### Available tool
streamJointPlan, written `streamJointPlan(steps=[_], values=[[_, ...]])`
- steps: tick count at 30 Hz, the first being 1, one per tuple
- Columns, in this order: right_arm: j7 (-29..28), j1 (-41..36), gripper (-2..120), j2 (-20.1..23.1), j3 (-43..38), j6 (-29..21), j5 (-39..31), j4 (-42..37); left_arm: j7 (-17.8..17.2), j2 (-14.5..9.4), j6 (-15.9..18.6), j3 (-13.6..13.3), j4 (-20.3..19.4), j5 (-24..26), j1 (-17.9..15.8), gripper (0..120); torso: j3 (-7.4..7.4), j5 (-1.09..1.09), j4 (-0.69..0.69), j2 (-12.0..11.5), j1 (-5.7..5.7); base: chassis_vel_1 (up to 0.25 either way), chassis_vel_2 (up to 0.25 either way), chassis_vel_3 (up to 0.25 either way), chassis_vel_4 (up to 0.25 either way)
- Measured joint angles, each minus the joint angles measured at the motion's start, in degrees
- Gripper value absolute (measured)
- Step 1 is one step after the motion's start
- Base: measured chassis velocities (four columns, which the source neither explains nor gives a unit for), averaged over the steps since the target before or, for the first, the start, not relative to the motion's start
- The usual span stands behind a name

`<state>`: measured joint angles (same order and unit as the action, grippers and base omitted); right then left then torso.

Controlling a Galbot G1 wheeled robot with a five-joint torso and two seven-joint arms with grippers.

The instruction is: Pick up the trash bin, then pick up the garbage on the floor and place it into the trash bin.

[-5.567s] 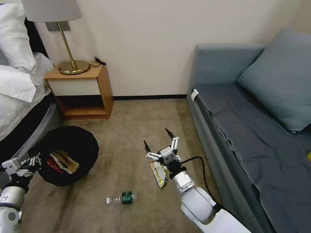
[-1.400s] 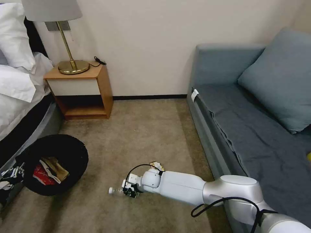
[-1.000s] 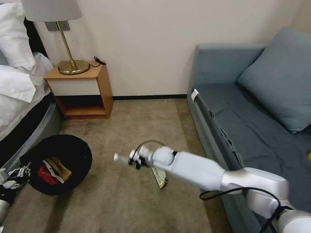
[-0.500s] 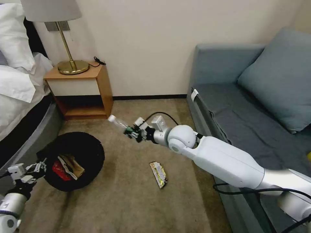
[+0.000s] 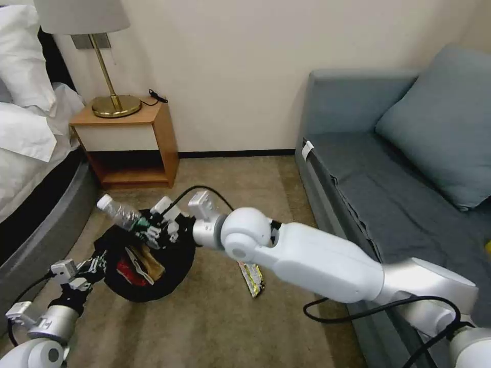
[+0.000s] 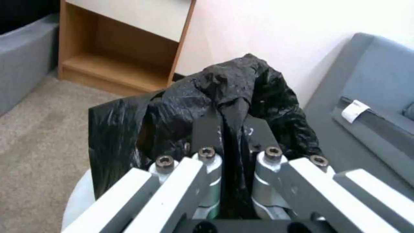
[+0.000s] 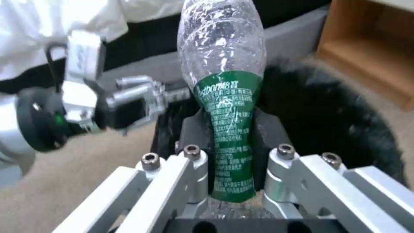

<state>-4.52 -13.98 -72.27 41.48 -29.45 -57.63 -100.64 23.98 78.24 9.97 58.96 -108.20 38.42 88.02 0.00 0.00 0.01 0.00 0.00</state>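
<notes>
Right gripper (image 5: pixel 153 231) clamped on the clear bottle (image 5: pixel 120 214), pads pressed against its green label; in the right wrist view (image 7: pixel 227 136) the black pads flank the label (image 7: pixel 227 129) on both sides. Bottle (image 7: pixel 222 48) crinkled and transparent, white cap pointing toward the bed (image 5: pixel 36 204), body tilted, held in the air above the far rim of the trash bin (image 5: pixel 169 271).

Left gripper (image 5: pixel 94 263) pinched tight on the bin's left edge, a fold of crinkly black bag caught between the pads; in the left wrist view (image 6: pixel 233 129) pads nearly meeting with the black plastic (image 6: pixel 233 87) bunched up beyond them, a pale curved edge of the bin (image 6: pixel 80 197) showing below the bag. Whether the bin touches the floor cannot be told.

Inside the bin, a crumpled brown paper bag (image 5: pixel 151 260) and a red-white wrapper (image 5: pixel 124 270), lying together.

On the beige carpet (image 5: pixel 204 327), a yellow-green foil wrapper (image 5: pixel 252 278), flat, just beside the right arm's forearm and apart from the bin.

Farther out: wooden nightstand (image 5: pixel 130 145) with a brass lamp (image 5: pixel 115 105) against the wall, and a grey-blue sofa (image 5: pixel 399 204) on the right.
</notes>
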Motion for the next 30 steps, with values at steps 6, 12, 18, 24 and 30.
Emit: streamJointPlan(steps=[6, 12, 18, 24, 30], values=[[0.01, -2.51, 14, -0.24, 0.86, 0.12, 1.84, 1.26, 0.09, -0.19, 0.0, 0.18, -0.24, 0.53, 0.6, 4, 0.0, 0.0, -0.01, 0.0, 0.0, 0.0, 0.0, 0.0, 0.0], [0.04, -6.09, 14, -1.14, 1.25, 0.11, 4.34, 2.88, 0.18, -0.06, -0.08, 0.19, -0.33, 1.15, 0.93, 4, 0.0, 0.0, 0.0, 0.0, 0.0, 0.0, 0.0, 0.0, 0.0], [0.06, -6.47, 14, -1.41, 1.8, 0.07, 5.24, 3.71, 0.21, 0.23, -0.08, 0.09, -0.74, 1.53, 1.18, 4, 0.0, 0.0, 0.0, 0.0, 0.0, 0.0, 0.0, 0.0, 0.0], [-0.2, -6.11, 22, -1.55, 1.81, -0.03, 5.59, 4.25, 0.3, 0.77, -0.11, -0.1, -0.87, 1.71, 1.56, 4, 0.0, 0.0, 0.0, 0.0, 0.0, 0.0, 0.0, 0.0, 0.0], [-0.43, -5.88, 47, -1.44, 2.21, -0.19, 6.01, 4.08, 0.3, 1.18, -0.19, -0.26, -0.91, 1.74, 1.63, 4, 0.0, 0.0, 0.0, 0.0, 0.0, 0.0, 0.0, 0.0, 0.0]])
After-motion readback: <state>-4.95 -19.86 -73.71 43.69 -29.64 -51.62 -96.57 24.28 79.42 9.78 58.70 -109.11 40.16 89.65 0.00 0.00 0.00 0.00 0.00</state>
